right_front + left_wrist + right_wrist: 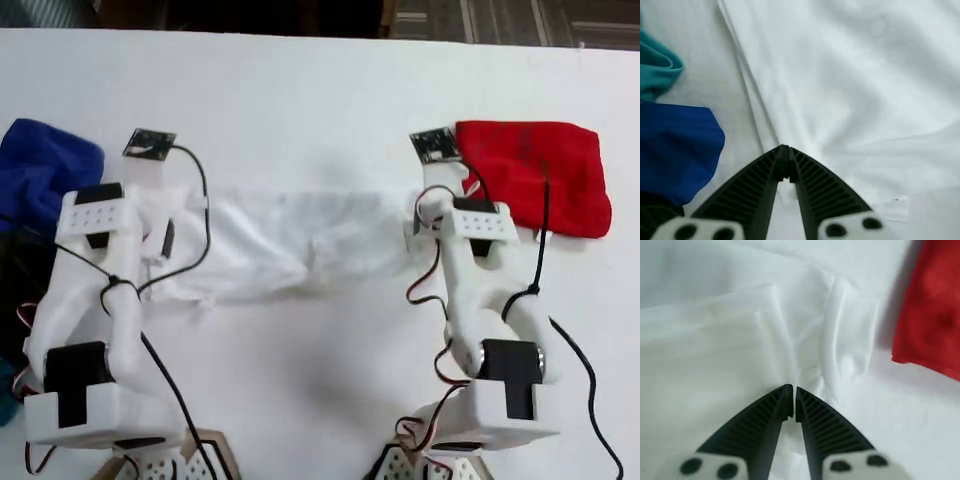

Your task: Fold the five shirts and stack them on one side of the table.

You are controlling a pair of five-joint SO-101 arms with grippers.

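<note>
A white shirt [290, 240] lies stretched out flat between the two arms in the high view. My left gripper [165, 228] is at its left end. In the left wrist view this gripper [785, 151] is shut, with the white shirt [855, 90] pinched at its tips. My right gripper [421, 222] is at the shirt's right end, and in its own wrist view it [789, 392] is shut on a creased fold of the white shirt [715, 350]. A folded red shirt [540, 175] lies at the far right. A blue shirt [40, 165] is bunched at the far left.
The red shirt [932, 315] lies close beside the right gripper. Blue cloth [675, 150] and teal cloth [657, 67] lie beside the left gripper, and dark cloth [18, 275] sits at the table's left edge. Bare table [300, 100] stretches behind and in front of the white shirt.
</note>
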